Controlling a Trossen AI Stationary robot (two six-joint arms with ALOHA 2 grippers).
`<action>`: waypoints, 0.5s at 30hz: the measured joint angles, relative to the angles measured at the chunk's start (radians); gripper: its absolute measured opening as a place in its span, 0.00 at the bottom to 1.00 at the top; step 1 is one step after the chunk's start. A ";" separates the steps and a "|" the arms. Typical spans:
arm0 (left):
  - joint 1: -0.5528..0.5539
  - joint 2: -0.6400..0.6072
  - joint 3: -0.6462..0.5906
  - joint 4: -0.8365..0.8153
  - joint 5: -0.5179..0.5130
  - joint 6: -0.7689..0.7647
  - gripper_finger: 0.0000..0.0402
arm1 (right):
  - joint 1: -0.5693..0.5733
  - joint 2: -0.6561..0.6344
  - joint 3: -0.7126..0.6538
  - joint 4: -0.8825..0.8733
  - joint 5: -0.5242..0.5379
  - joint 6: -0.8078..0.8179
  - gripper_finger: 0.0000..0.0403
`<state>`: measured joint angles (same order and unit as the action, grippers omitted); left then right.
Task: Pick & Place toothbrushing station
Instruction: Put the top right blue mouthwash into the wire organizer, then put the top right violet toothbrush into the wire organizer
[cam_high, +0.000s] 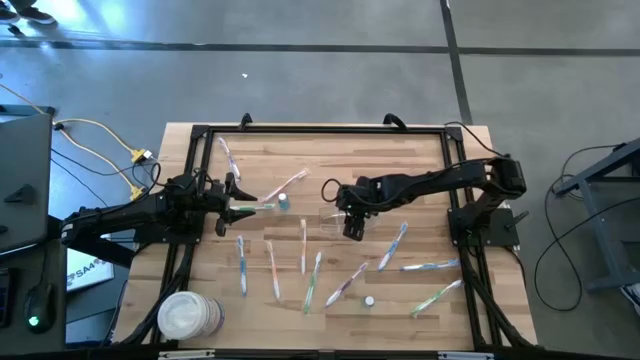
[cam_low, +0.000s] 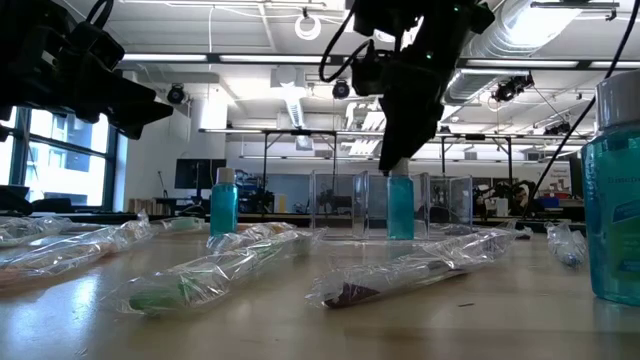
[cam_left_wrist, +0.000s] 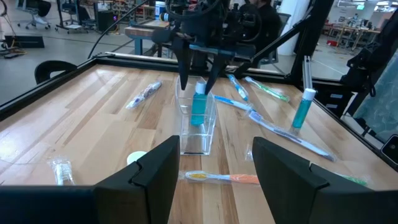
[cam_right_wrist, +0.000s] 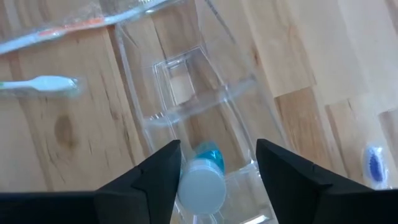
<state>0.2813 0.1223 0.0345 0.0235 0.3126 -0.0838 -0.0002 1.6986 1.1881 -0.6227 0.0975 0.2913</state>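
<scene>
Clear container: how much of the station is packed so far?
Done: one blue white-capped tube stands in the clear container. In hand: the right gripper, jaws open, sits just above that tube. Left: the toothbrushes and two more tubes are on the table; the left gripper waits open.

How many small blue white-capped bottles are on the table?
3 bottles: one inside the clear container under the right gripper, one beside the left gripper, one near the table's front edge. More may be hidden.
</scene>
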 joint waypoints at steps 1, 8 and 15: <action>0.000 0.000 0.000 0.000 0.000 0.000 0.50 | 0.000 -0.006 0.000 0.002 0.000 0.000 0.50; 0.000 0.000 0.000 -0.003 0.000 0.000 0.50 | 0.000 -0.087 0.000 -0.020 -0.001 0.000 0.50; 0.000 0.000 0.000 -0.004 0.000 0.000 0.50 | 0.000 -0.251 0.000 -0.107 -0.027 0.020 0.50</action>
<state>0.2811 0.1223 0.0345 0.0196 0.3130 -0.0839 0.0001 1.4472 1.1881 -0.7294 0.0705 0.3111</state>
